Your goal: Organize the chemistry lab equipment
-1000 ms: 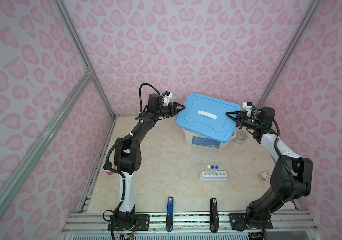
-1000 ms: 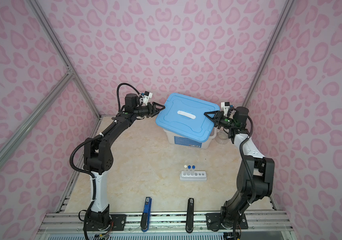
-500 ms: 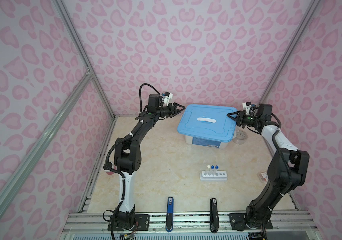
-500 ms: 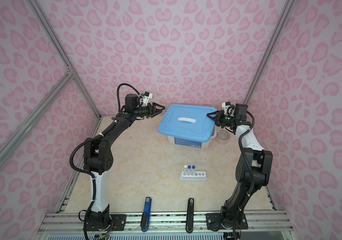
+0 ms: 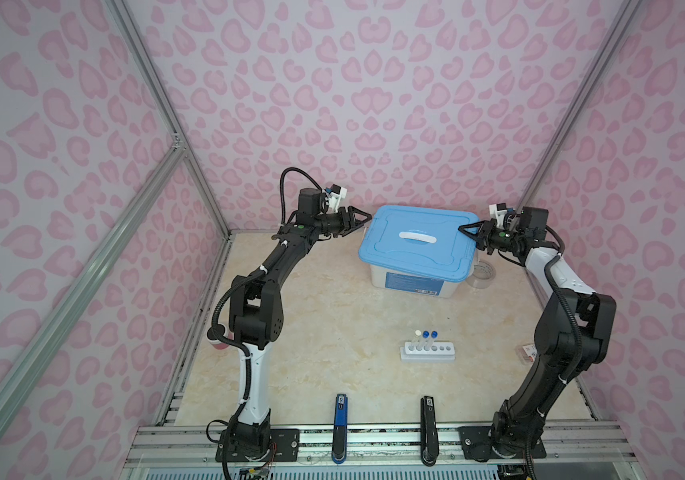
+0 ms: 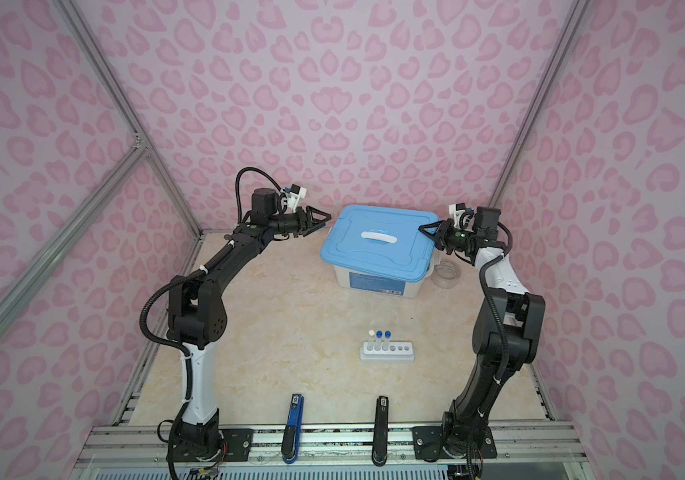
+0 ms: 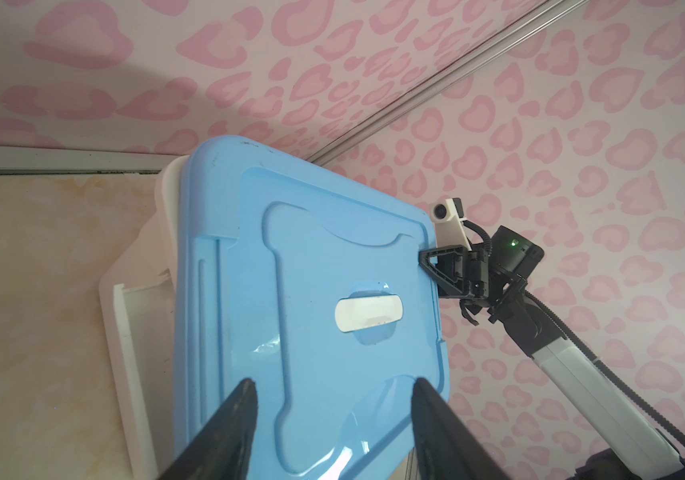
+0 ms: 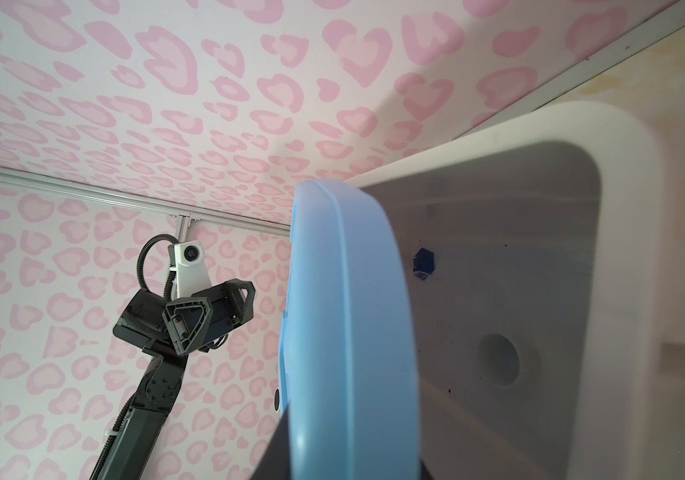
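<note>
Right gripper clamps blue lid edge; rack well apart.

so the light-blue plastic lid in the right hand dropped from steeply tilted to nearly flat on the white plastic bin, grip tightened too

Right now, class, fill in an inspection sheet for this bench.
Surface: beige table, no spills seen.
Job's things: rack holds three capped tubes, three holes free; a small blue piece shows inside the white box.
Clutter: tape roll beside that box.
Grippers: right gripper closed on the blue lid; left gripper open, not touching it.
Cables: black hoses along both arms, none seen snagged.
Surroundings: pink-patterned walls, metal frame.
</note>
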`<state>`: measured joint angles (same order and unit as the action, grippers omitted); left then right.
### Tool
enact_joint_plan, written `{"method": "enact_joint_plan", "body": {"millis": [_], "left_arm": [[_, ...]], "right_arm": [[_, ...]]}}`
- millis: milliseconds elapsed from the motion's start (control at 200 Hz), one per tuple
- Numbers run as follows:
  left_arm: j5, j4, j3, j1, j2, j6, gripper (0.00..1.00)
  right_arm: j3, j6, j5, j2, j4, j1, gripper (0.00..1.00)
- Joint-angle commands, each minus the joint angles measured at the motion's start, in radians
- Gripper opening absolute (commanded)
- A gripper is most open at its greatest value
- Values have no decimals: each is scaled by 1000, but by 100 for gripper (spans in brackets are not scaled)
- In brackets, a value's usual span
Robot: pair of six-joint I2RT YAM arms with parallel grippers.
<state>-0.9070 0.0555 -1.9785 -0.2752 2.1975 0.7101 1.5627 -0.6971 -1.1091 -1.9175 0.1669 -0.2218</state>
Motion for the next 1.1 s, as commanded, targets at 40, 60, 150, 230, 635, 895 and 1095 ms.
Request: {"method": "enact_joint_plan", "body": {"millis": [40,60,150,230,635,895,1095], "left_arm": [[3,8,10,2,-28,-31,62],[3,11,12,2,-31,-33,62],[7,15,21,2,-39,-40,62],[9,25,27,1,-41,-45,62],[46,94,43,-26,-24,-93,61],[54,123,41,-28,-27,-113,61],[55,137,40,-29,-32,-124,61]], "right_arm": [[20,15,44,-36,-6,-7,22],[22,17,42,-38,-6,-7,22],[25,16,36,-49,-7,-7,22],[25,1,31,-60,-28,-7,22],[115,3,-6,-143,-16,-7,25],[162,59,6,-167,54,-8,38],[221,133,27,-172,160,-8,47]]}}
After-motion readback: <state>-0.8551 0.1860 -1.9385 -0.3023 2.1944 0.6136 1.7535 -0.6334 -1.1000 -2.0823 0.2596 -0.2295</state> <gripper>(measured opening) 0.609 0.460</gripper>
